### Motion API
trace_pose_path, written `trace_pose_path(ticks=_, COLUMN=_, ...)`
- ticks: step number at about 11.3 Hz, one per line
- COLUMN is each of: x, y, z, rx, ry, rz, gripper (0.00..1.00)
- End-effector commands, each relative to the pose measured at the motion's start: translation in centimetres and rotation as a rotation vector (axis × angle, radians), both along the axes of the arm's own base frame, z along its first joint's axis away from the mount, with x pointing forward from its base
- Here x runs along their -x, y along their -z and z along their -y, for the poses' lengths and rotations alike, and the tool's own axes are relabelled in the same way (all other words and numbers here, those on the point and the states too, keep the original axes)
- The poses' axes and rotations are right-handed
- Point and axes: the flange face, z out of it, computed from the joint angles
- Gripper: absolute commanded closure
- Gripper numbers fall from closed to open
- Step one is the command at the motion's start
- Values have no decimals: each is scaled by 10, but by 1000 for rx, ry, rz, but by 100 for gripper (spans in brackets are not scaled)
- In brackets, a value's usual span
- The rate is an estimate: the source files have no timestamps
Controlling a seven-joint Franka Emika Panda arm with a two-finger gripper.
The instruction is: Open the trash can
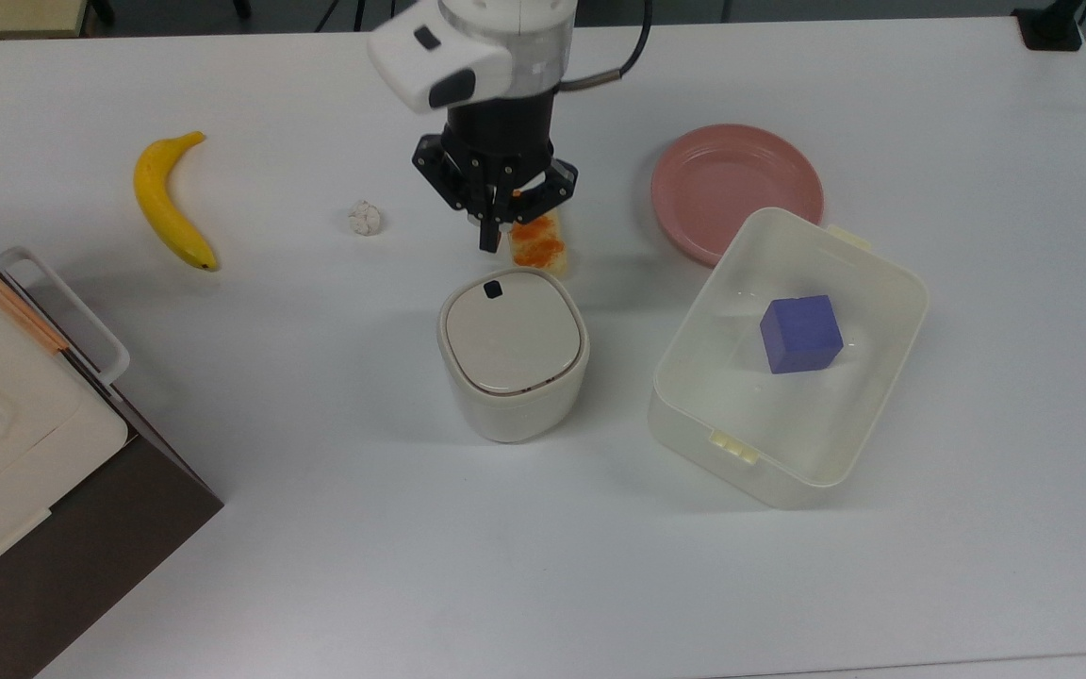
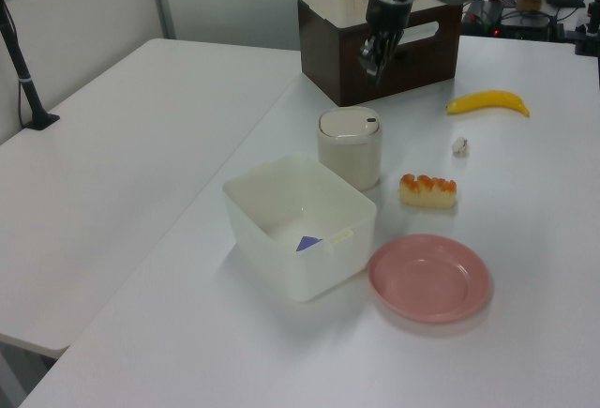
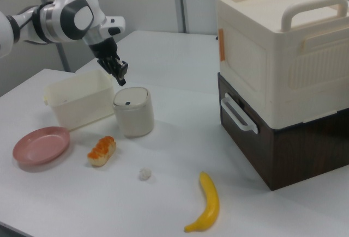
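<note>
Top view, trash can (image 1: 513, 354): frame centre on bench (image 1: 317, 528), lid flat.
Button (image 1: 493, 289): lid's upper edge.
Gripper (image 1: 489, 236): above, apart; fingers narrow, empty.
Advice: descend squarely onto button, press briefly.

Banana (image 1: 171, 202) lying nr crumpled wad (image 1: 365, 218); purple cube (image 1: 799, 333) sitting in translucent box (image 1: 868, 283); pink plate (image 1: 734, 185) lying beside it.

Cream trash can (image 1: 512, 358) with beige lid, yellow banana (image 1: 169, 202), pink plate (image 1: 736, 187), purple cube (image 1: 799, 333).
</note>
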Motion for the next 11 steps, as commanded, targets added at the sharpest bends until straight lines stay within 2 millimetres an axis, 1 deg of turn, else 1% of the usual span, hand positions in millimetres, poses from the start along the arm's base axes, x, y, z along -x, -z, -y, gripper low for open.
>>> trace_pose_path(ticks=1, x=-7, y=32, z=-8, rx=0, ry=3, rz=-51, gripper=100)
trace_pose_path(ticks=2, x=-9, y=42, z=-8, rx=5, ry=2, rz=-64, gripper=100)
trace_pose_path(ticks=5, x=-17, y=48, z=-5, rx=2, ry=1, rz=-31, gripper=100)
trace_pose_path(ticks=7, x=-21, y=66, z=-3, rx=9, ry=2, rz=-52, gripper=100)
trace_pose_path(ticks=11, x=-26, y=85, z=-1, rx=27, ry=-6, rz=-55, gripper=100)
